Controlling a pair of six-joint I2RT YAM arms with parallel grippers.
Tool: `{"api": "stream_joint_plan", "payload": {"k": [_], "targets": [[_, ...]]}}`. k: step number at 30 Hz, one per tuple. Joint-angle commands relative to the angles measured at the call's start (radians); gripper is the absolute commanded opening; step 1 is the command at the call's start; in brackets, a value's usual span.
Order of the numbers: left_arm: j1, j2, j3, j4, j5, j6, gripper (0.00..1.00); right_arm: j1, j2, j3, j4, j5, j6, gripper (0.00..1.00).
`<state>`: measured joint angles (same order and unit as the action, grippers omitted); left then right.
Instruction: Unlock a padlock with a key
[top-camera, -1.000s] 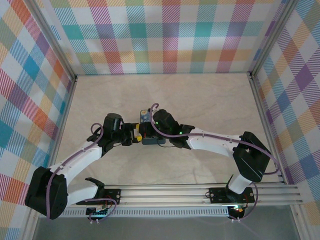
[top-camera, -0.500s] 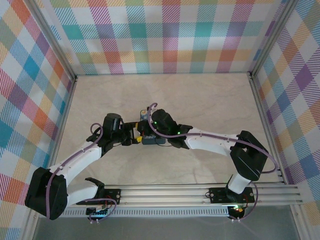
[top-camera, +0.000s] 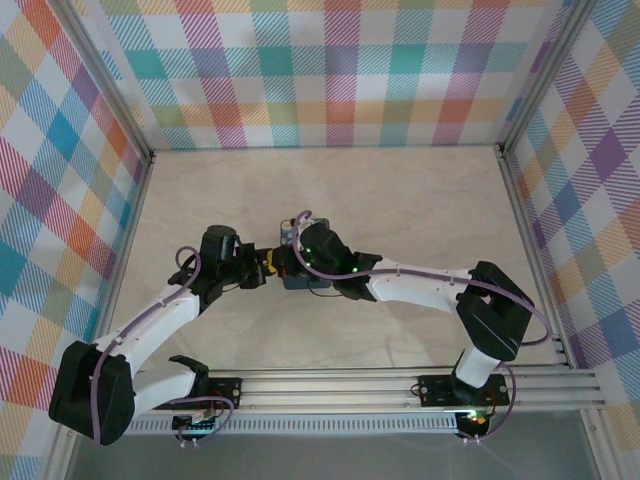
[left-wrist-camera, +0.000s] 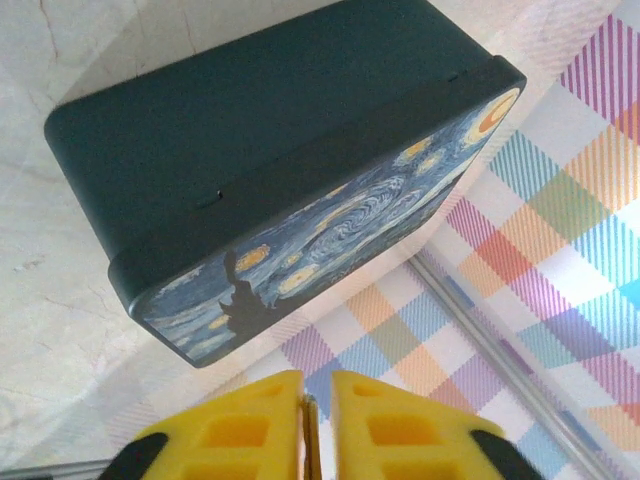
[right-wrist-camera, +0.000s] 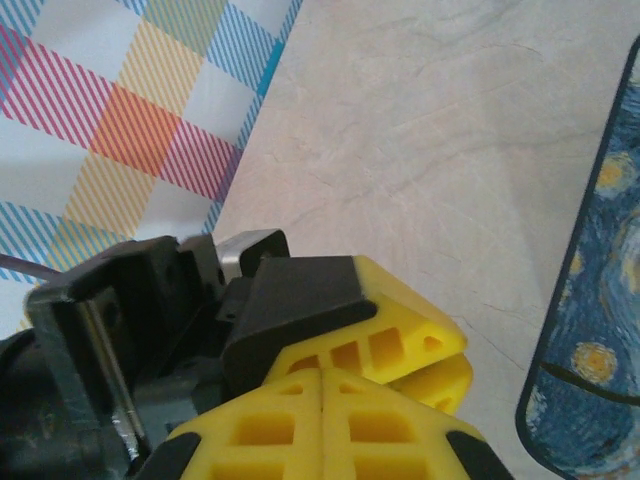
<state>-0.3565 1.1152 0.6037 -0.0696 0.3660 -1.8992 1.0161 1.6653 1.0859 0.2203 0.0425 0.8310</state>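
Left wrist shows one box (left-wrist-camera: 280, 150), left jaws closing on one key (left-wrist-camera: 312, 432); right jaws pressed together.

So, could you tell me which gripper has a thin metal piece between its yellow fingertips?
Both grippers: a thin grey sliver, likely the key, sits between the left one's fingertips. On the right gripper the fingertips are shut on it too.

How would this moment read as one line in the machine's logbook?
left claw: still closing on key | right claw: shut on key | blue box: on table, close to both claws
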Motion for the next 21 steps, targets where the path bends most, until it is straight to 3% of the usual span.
{"api": "stream_joint_plan", "payload": {"k": [1, 6, 13, 18, 21], "targets": [[0.010, -0.020, -0.013, 0.005, 0.013, 0.004, 0.10, 0.006, -0.032, -0.018, 0.028, 0.007, 0.010, 0.00], [0.014, -0.029, -0.005, -0.032, 0.013, 0.035, 0.07, 0.004, -0.057, -0.026, -0.008, 0.051, -0.008, 0.00], [0.019, -0.040, -0.002, -0.079, 0.008, 0.072, 0.12, 0.004, -0.076, -0.037, -0.047, 0.077, -0.021, 0.00], [0.021, -0.036, 0.005, -0.086, 0.007, 0.093, 0.00, 0.004, -0.078, -0.038, -0.066, 0.077, -0.025, 0.00], [0.026, -0.021, 0.013, -0.091, 0.011, 0.126, 0.00, 0.003, -0.079, -0.042, -0.084, 0.070, -0.040, 0.03]]}}
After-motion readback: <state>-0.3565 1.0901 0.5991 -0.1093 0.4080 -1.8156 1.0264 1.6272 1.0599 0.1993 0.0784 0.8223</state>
